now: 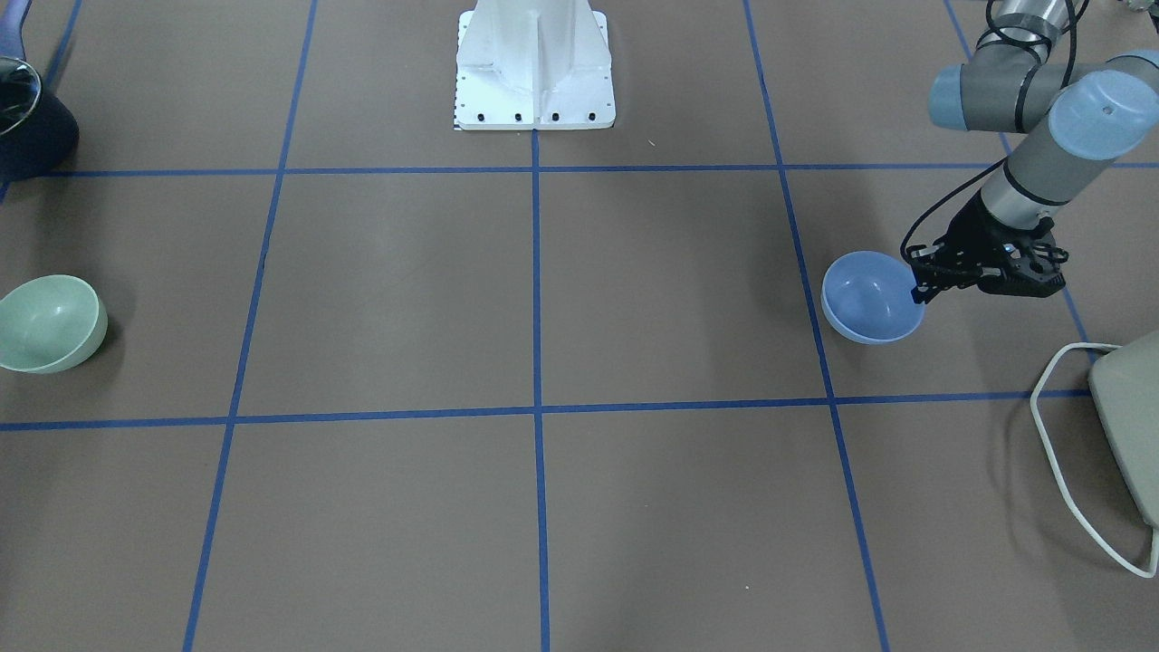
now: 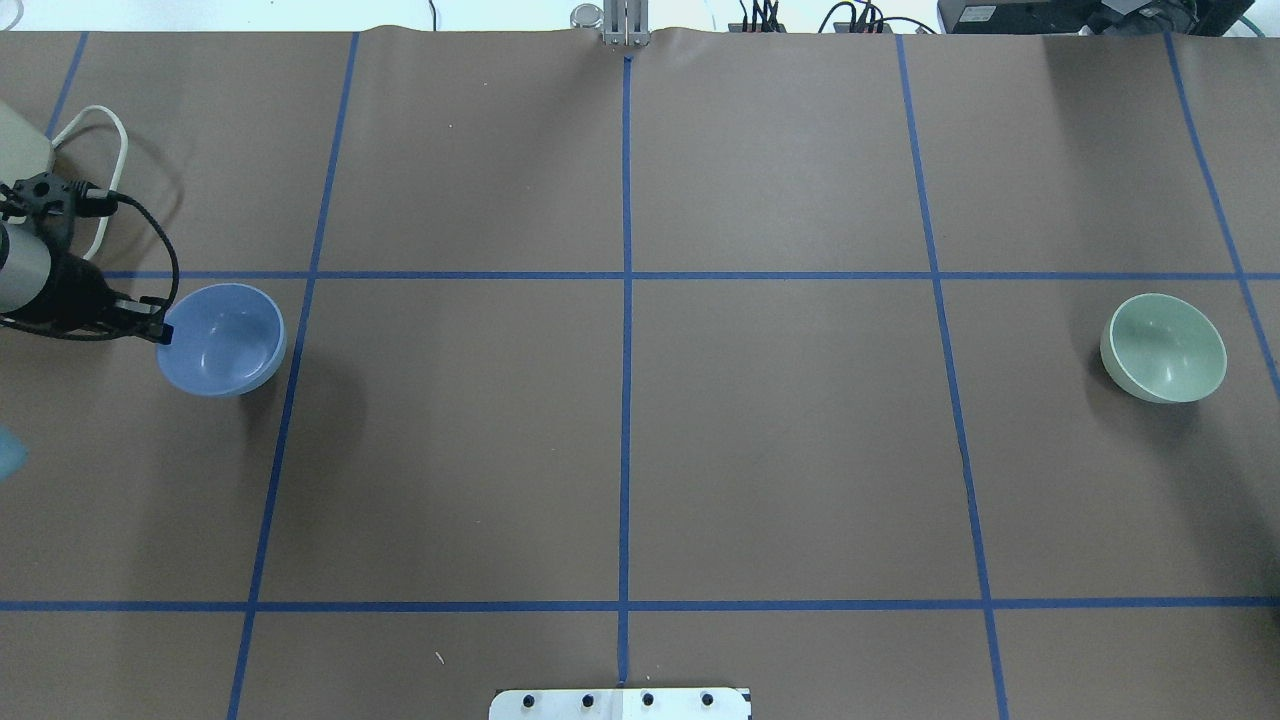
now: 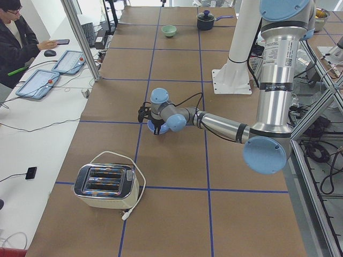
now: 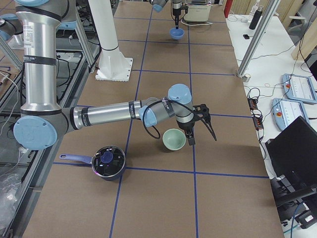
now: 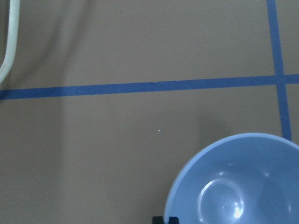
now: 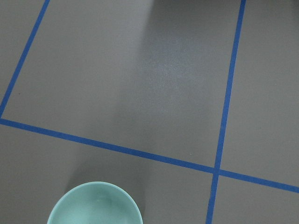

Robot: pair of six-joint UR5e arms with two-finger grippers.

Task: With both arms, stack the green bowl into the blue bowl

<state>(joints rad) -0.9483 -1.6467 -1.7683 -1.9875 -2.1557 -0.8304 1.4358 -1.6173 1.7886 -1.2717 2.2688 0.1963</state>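
The blue bowl [image 1: 869, 303] is held up off the brown table at my left side; it also shows in the overhead view [image 2: 225, 335] and the left wrist view [image 5: 243, 186]. My left gripper [image 1: 921, 292] is at its outer rim, with its fingers closed on the rim [image 2: 160, 333]. The green bowl [image 1: 45, 321] stands upright far across the table on my right side [image 2: 1165, 345]. My right gripper [image 4: 202, 136] hangs just beside the green bowl [image 4: 173, 140]. It shows only in the exterior right view, and it is open. The right wrist view shows only the green bowl's rim [image 6: 93, 205].
A cream toaster [image 3: 104, 184] with a white cable stands beyond the blue bowl at the table's left end. A dark pot with a lid [image 4: 106, 161] sits near the green bowl. The white pedestal [image 1: 534, 68] is at the robot's side of the table.
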